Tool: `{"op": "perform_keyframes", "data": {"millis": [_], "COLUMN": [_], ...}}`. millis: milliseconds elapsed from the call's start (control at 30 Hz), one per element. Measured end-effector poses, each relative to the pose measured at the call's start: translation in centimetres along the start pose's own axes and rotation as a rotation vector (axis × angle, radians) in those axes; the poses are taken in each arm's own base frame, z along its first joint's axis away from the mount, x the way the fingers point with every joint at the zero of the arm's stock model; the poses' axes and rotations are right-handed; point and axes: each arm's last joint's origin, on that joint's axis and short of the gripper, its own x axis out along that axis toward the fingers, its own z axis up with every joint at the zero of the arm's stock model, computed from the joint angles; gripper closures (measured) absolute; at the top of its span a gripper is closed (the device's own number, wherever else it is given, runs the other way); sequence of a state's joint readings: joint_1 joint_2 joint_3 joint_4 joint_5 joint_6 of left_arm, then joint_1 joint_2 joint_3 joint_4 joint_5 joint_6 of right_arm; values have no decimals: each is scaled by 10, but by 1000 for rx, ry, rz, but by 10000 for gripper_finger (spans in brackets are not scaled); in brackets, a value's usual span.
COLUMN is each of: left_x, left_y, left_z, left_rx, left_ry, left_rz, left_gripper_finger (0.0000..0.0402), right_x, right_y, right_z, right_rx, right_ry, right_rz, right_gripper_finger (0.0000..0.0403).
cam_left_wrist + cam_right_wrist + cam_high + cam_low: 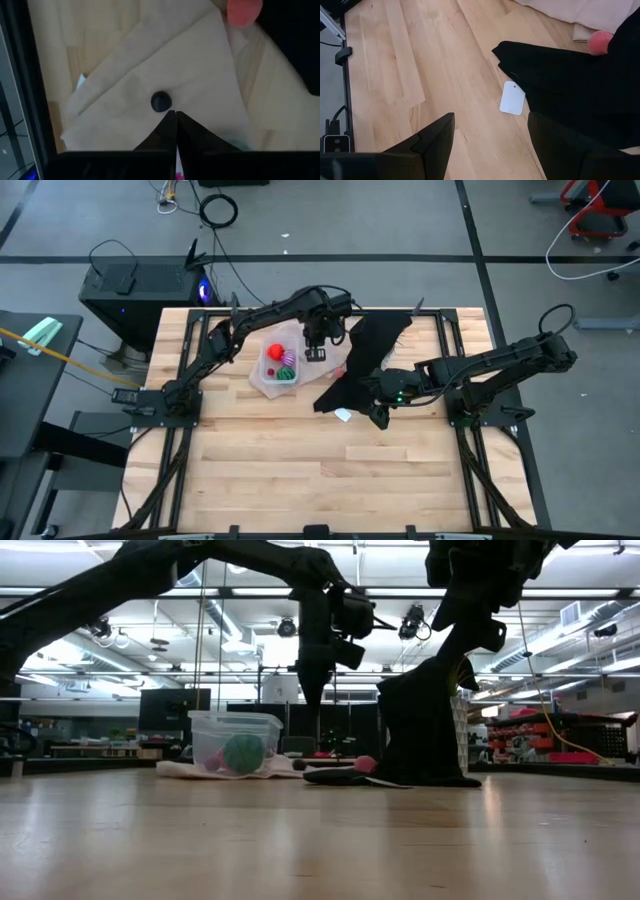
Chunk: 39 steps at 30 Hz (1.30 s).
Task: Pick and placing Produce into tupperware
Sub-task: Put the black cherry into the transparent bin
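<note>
The clear tupperware [262,383] stands on a pale sheet [150,65] at the table's far left-centre. It holds a red ball [273,352], a magenta piece [286,361] and a green striped piece [288,375]. My left gripper [175,114] hangs shut above the sheet, just right of the tupperware, pointing down. A tiny dark round piece [161,101] lies on the sheet beyond its tips. A pink-red piece [600,41] lies at the edge of the black cloth [370,355]. My right gripper [492,132] is open and empty above the bare wood by the cloth's near corner.
The black cloth is heaped between the two arms and stands tall in the low view [425,730]. A small white tag [512,97] lies at its near corner. Bare wood [330,470] fills the table's near half.
</note>
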<state>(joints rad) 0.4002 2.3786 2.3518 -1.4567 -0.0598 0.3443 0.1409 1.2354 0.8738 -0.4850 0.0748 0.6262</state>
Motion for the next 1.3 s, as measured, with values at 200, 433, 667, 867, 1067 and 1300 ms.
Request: {"op": "perform_keyframes", "data": {"millis": [200, 433, 667, 867, 1067, 1300], "left_x": [-5, -4, 15, 41, 59, 68], "left_y": [3, 6, 6, 4, 1, 1], "left_z": [-9, -2, -5, -7, -10, -12], "left_rx": [-36, -60, -95, -120, -111, -108], "left_ry": [50, -21, 32, 54, 79, 100], "left_rz": [-17, 7, -1, -6, -12, 21], "left_gripper_finger": [385, 310, 214, 161, 155, 151], "right_x": [0, 0, 0, 0, 0, 0], "right_y": [0, 0, 0, 0, 0, 0], "right_z": [0, 0, 0, 0, 0, 0], "right_rx": [-1, 1, 10, 11, 29, 32], "right_ry": [-2, -2, -2, -2, 3, 9], "right_rz": [-2, -3, -2, -2, 5, 13], "right_gripper_finger": [144, 144, 144, 144, 144, 144]}}
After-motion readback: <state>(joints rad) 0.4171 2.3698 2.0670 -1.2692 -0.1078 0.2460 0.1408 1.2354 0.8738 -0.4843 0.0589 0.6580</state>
